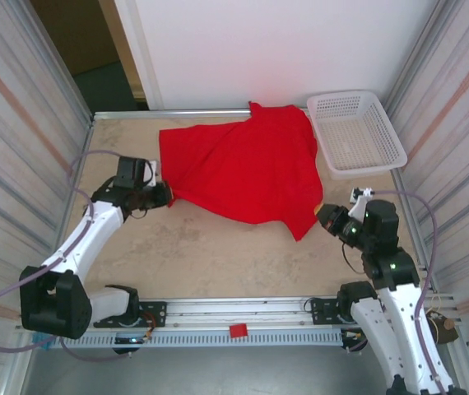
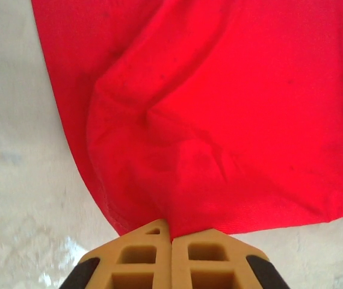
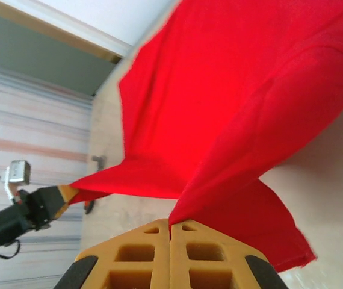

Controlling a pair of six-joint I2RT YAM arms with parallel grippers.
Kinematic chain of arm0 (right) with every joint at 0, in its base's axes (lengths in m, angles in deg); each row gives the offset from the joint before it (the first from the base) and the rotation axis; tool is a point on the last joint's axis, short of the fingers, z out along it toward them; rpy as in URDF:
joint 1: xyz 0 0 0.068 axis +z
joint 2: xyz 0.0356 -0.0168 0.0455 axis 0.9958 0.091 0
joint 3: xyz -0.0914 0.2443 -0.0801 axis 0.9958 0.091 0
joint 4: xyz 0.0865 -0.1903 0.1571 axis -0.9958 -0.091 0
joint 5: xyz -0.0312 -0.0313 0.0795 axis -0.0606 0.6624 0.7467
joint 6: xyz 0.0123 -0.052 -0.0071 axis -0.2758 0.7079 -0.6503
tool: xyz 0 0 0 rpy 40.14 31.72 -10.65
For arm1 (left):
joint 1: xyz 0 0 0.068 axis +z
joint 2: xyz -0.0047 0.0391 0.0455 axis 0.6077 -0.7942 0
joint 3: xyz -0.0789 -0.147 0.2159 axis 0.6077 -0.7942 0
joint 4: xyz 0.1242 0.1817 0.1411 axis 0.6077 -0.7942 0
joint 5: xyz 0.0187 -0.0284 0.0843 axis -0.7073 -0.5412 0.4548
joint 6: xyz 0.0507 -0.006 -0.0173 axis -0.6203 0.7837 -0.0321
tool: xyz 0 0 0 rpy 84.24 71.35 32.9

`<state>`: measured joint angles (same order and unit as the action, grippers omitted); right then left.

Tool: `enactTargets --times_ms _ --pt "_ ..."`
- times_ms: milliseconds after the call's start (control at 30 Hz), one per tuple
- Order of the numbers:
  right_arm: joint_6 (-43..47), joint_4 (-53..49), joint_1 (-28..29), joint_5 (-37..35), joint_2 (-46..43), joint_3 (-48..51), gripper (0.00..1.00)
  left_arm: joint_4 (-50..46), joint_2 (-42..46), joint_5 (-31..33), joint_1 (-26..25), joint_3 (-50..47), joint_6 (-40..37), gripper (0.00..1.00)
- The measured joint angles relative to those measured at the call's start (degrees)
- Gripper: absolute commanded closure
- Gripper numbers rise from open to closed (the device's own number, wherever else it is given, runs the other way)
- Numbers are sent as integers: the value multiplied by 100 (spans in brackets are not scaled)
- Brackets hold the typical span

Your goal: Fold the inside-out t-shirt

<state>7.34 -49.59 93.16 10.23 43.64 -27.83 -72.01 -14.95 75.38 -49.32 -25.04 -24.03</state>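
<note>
The left claw (image 1: 167,195) and right claw (image 1: 321,216) each pinch an edge of the t-shirt (image 1: 243,164), its sleeves sticking out; bare worktop (image 1: 218,255) lies nearer the bases.

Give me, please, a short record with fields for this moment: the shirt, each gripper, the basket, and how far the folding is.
shirt: red t-shirt, near edge held up off the table, far part lying on it
left gripper: shut, pinching the shirt's near left corner
right gripper: shut, pinching the shirt's near right corner
basket: white basket, at the far right of the table, beside the shirt
print: no lettering shows on the visible face
folding: no neat fold made yet
</note>
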Motion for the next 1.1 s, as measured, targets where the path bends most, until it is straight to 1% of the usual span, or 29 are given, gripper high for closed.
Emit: enactTargets --times_ms 200,367,467,567,633,767,1000,1100 --pt "-114 -944 2 -140 -651 286 100 -264 -94 372 -105 -634 243 95" --pt "-238 -1488 2 -251 -970 278 100 -422 -273 566 -105 -748 293 93" --pt "-299 -1932 2 -442 -1047 83 100 -503 -227 645 -105 -748 315 92" --pt "-369 -2260 2 -638 -1075 -326 100 -658 -83 780 -109 -715 313 90" --pt "-411 -2387 2 -772 -1099 -522 100 -787 39 922 -125 -623 306 90" --pt "-452 -2566 2 -896 -1108 -560 100 -949 94 1110 -125 -361 238 91" --pt "-560 -2752 2 -914 -1161 -323 100 -999 85 1130 -136 -339 199 93" --pt "-562 -2769 2 -909 -1189 -240 100 -997 118 1115 -151 -413 203 90"
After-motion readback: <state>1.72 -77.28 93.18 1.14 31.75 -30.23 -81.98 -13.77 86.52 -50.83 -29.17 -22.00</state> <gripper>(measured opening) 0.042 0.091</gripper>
